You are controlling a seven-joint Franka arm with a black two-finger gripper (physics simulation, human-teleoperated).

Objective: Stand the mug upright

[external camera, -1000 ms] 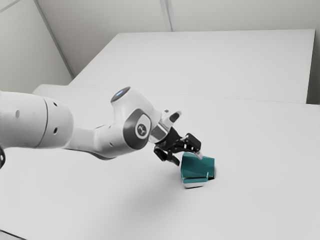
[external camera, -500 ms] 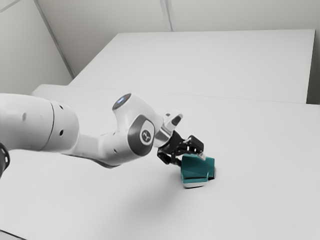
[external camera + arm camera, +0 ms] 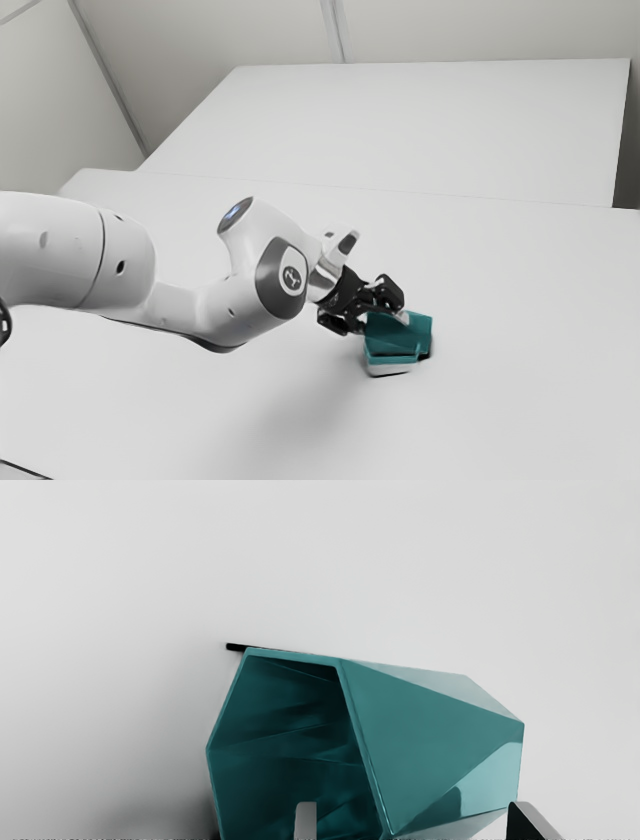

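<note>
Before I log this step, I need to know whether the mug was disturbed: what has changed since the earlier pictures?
The gripper has come lower, in toward the mug. The mug has shifted slightly toward the exterior view's right. Nothing has visibly been gripped or let go. The mug still lies on its side, the gripper open.
</note>
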